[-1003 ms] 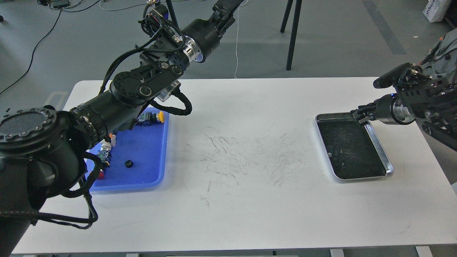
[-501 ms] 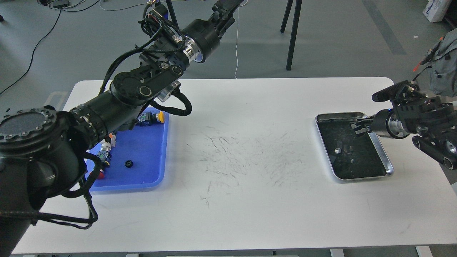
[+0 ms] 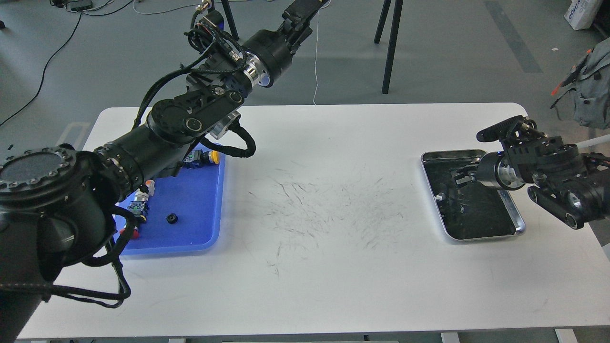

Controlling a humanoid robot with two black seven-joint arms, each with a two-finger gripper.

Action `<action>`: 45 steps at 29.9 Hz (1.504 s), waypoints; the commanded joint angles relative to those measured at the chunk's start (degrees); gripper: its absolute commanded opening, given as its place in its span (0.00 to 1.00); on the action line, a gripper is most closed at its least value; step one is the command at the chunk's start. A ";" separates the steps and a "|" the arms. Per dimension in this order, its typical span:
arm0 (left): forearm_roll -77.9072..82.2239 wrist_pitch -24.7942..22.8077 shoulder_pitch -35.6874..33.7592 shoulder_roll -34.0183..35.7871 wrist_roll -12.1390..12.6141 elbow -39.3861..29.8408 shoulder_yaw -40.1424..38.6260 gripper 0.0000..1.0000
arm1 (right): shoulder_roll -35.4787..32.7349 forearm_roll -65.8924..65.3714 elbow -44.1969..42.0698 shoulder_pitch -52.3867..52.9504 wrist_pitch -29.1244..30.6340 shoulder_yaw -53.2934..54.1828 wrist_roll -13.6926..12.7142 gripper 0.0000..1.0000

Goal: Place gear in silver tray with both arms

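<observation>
The gear (image 3: 172, 218) is a small black toothed wheel lying on the floor of the blue plastic tray (image 3: 195, 190) at the left. The silver tray (image 3: 483, 237) lies at the right of the table, with a dark scratched floor that reflects my arm. My right gripper (image 3: 458, 175) reaches in from the right and hangs over the tray's far half; its fingers are dark against the floor. My left arm rises over the blue tray, and its gripper (image 3: 302, 12) is high at the top edge, far from the gear.
The blue tray also holds a yellow-capped part (image 3: 210, 156) and several small parts (image 3: 139, 202) under my left arm. Black stand legs (image 3: 391, 47) and cables are on the floor behind the table. A grey bag (image 3: 591, 95) hangs at the far right.
My right arm has swung left and lower, and its gripper has moved from the tray's far right corner to over the tray floor. My left arm has shifted only slightly.
</observation>
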 commanded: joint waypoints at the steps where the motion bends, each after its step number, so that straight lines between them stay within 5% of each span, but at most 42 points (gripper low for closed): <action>1: 0.00 0.00 0.19 0.00 0.00 0.00 0.05 0.99 | 0.00 0.00 -1.25 -0.03 -0.23 0.00 0.00 0.13; 19: 0.00 0.70 0.98 0.00 0.00 0.00 -0.04 0.99 | 2.81 0.00 -6.08 -1.17 -2.51 -0.88 -0.26 0.22; 21: 0.00 0.70 0.90 0.00 0.00 0.00 -0.04 0.99 | 2.90 0.00 -6.09 -1.17 -2.69 -0.70 -0.26 0.33; 23: 0.00 0.70 0.90 0.00 0.00 0.00 -0.04 0.99 | 2.90 0.00 -6.09 -1.17 -3.47 -0.53 -0.26 0.55; 36: 0.00 0.79 0.90 0.00 0.00 0.00 0.05 0.99 | 3.25 0.17 -6.09 -0.82 -4.18 -0.09 -0.17 0.76; 42: 0.00 0.79 0.90 0.00 0.00 0.00 -0.04 0.99 | 3.08 4.12 -6.09 2.25 -4.27 -0.09 -0.08 0.97; 45: 0.00 0.70 0.81 0.00 0.00 0.00 -0.04 0.99 | 2.72 11.05 -6.35 4.01 -4.18 -0.09 -0.17 0.97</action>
